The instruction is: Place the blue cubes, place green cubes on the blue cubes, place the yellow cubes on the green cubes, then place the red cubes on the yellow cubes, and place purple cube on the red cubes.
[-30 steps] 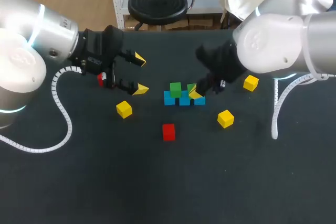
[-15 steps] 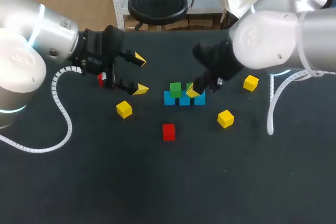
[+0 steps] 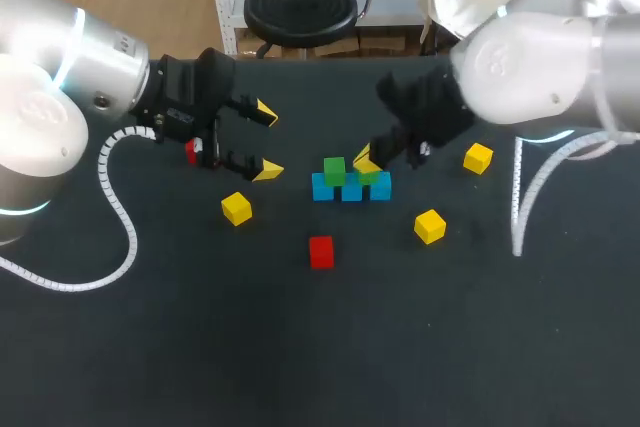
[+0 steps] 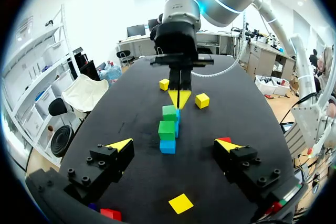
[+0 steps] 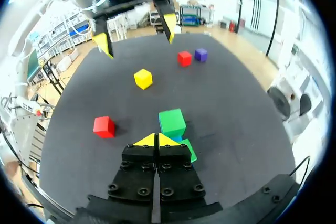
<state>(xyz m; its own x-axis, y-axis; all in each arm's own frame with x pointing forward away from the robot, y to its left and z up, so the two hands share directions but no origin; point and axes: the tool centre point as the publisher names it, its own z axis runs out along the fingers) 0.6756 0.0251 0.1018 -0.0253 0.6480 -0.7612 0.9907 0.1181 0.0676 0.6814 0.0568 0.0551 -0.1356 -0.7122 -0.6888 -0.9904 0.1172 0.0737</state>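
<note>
Black tabletop (image 3: 300,347), wide and bare along the near edge. At the middle, three blue cubes (image 3: 351,190) in a row with small gaps. Left green cube (image 3: 334,169) on the row's left end, right green cube (image 3: 371,176) on its right part. Right claw (image 3: 366,159) clenched tip to tip on nothing, just above the right green cube. Left claw (image 3: 266,142) released, well left of the row, open lane between. Loose around the row: left yellow cube (image 3: 237,208), near yellow cube (image 3: 430,226), far yellow cube (image 3: 478,158), near red cube (image 3: 321,251). Far red cube (image 3: 191,152) behind the left claw, purple cube (image 5: 200,54) beside it.
</note>
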